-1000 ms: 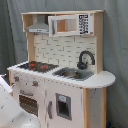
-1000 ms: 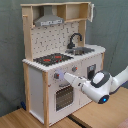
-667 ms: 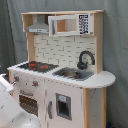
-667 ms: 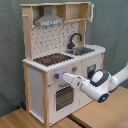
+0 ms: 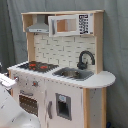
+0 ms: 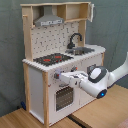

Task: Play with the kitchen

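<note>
The toy kitchen (image 5: 65,95) (image 6: 35,90) is white and light wood, with a white tiled back, and it shows in both exterior views. It carries a grey range hood (image 6: 49,20), a black-red hob (image 5: 40,65) (image 6: 52,59), a black faucet (image 5: 85,59) (image 6: 75,40) and a sink (image 5: 75,73) (image 6: 84,50). My gripper (image 6: 60,76) reaches in from the second exterior view's right. Its tip is at the knob panel just above the windowed oven door (image 6: 64,97), by a reddish knob (image 6: 56,76). In the first exterior view only part of the white arm (image 5: 10,107) shows, at the lower left.
A wooden table top (image 6: 100,112) lies under and in front of the kitchen. A grey curtain (image 5: 117,45) hangs behind it. An upper cabinet with a window (image 5: 65,24) sits beside the hood. The rounded counter end (image 5: 102,80) juts out past the sink.
The gripper has edged a little higher and further towards the knob panel on the kitchen's front. The kitchen itself has not moved.
</note>
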`<state>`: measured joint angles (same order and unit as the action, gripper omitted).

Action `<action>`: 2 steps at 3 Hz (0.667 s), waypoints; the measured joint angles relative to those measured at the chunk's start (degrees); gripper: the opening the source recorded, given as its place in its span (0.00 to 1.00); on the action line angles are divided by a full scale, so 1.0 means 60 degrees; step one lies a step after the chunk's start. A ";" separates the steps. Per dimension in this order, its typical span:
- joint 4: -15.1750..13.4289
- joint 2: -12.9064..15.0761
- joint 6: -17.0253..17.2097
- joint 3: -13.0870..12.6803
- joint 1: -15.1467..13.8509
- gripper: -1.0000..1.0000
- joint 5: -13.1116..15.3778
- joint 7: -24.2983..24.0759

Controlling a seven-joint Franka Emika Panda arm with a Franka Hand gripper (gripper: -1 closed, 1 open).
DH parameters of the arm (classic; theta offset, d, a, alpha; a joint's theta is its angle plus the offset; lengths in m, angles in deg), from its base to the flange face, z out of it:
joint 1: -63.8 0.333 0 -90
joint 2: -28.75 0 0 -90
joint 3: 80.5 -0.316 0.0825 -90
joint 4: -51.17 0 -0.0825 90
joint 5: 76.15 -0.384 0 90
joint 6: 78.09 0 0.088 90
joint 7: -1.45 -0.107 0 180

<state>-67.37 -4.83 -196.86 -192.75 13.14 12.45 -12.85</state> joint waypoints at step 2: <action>-0.0005 -0.0002 -0.0908 0.0300 -0.0237 1.00 0.0346 0.1642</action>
<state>-67.40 -4.84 -202.31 -190.95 11.72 14.53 -3.00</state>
